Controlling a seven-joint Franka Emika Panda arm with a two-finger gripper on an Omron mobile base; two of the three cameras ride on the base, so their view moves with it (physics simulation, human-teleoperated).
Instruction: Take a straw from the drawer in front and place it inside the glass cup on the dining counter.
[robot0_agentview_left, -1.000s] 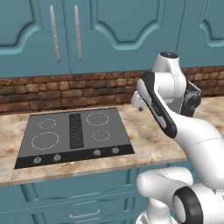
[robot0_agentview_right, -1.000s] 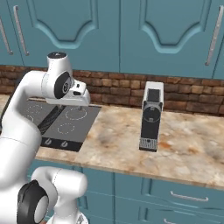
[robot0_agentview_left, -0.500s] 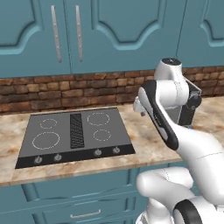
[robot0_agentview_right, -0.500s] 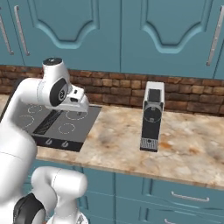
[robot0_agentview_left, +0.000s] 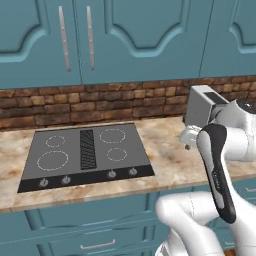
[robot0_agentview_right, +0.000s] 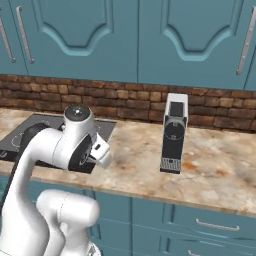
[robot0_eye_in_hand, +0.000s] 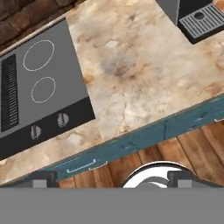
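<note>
1. While I hang over the brick-backed counter (robot0_eye_in_hand: 144, 83), my jaws stand spread wide with nothing between them; the gripper (robot0_eye_in_hand: 107, 177) shows as two dark tips low in the hand view.
2. Far left below me: the cooktop (robot0_eye_in_hand: 41, 87), dark glass, ring marks, four knobs at its front edge. It is no part of this job.
3. Centre: bare marbled stone, then the counter's edge, then teal drawer fronts. One drawer (robot0_eye_in_hand: 87, 165) with a small silver bar handle lies just beneath the edge in the hand view (shut, as far as I can judge). The base views show more fronts of this kind (robot0_agentview_left: 95, 244) (robot0_agentview_right: 212, 225), so which one holds the straw I cannot tell.
4. Right: the boxy coffee machine (robot0_agentview_right: 172, 132), upright on the stone, close to my wrist in the left base view.
5. Straw: presumably inside a closed drawer. Glass cup and dining counter: elsewhere.
6. Risks, as I judge them:
   - Pulling the wrong drawer, since the fronts look alike.
   - Slipping off the slim handle if I come in tilted.
   - Elbow clipping the coffee machine while swinging down.
   - Later, the thin straw escaping wide jaws or snapping under a hard pinch.
</note>
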